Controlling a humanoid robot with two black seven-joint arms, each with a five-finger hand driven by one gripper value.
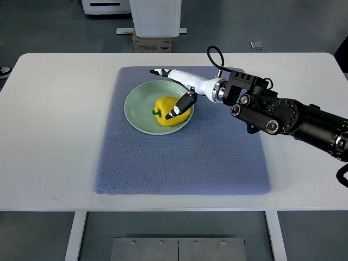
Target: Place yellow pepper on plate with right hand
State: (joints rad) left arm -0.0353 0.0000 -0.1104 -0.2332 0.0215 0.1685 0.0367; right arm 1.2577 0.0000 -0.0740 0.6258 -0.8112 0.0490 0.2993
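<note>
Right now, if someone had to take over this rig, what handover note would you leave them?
Right hand: over the plate, fingers spread, one fingertip on or just above the yellow pepper; no grasp visible.
Left hand: not in view.
Yellow pepper: lying in the green plate, which sits on the blue mat on the white table.
Done: pepper is on the plate.
Left: draw the right hand clear.

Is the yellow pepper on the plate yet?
Yes. The yellow pepper lies inside the green plate, with the right hand spread over it.
</note>
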